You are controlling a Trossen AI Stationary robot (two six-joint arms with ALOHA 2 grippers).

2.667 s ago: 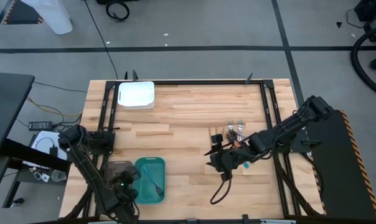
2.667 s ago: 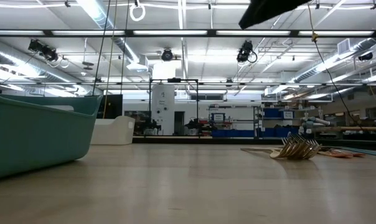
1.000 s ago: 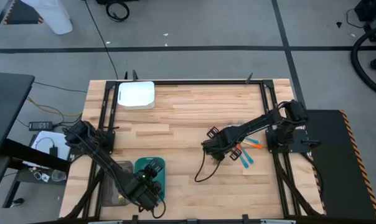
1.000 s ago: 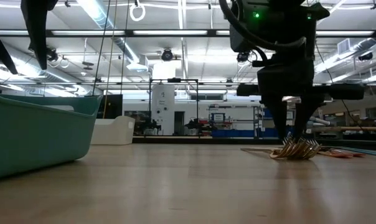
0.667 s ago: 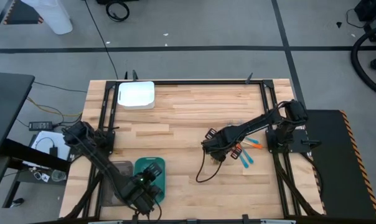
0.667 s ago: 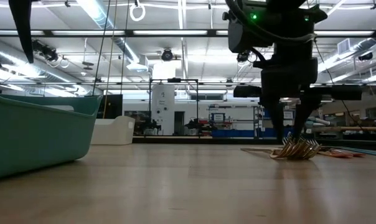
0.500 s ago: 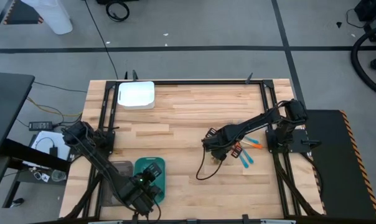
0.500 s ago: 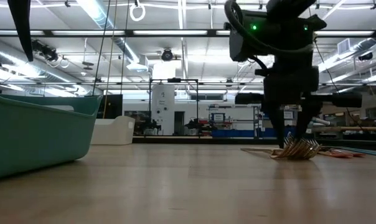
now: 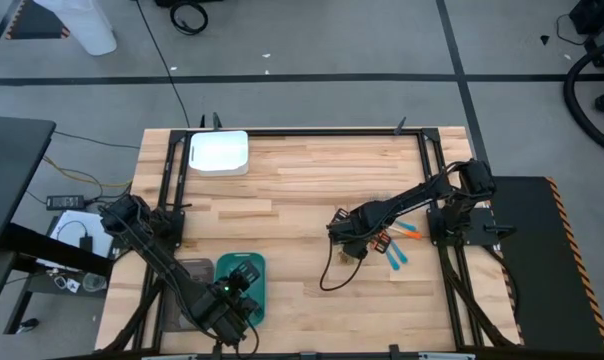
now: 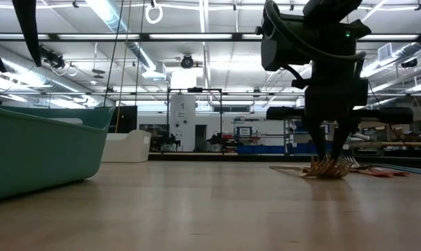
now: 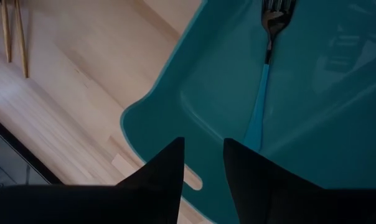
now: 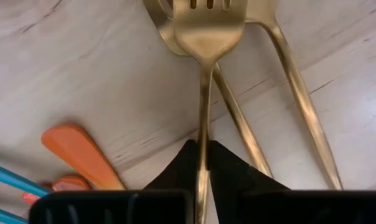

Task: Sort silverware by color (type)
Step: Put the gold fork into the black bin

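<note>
Right gripper (image 12: 202, 163) fingers pinch the gold fork (image 12: 206, 74) mid-handle on the desk (image 12: 82, 74). Thin, stiff, likely slick; grip should stay centered. Left gripper (image 11: 203, 168) fingers narrowly apart, empty.

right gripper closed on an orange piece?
No. In the right wrist view the right gripper is pinched on the slim gold fork handle; the orange handle lies apart on the wooden table.
</note>
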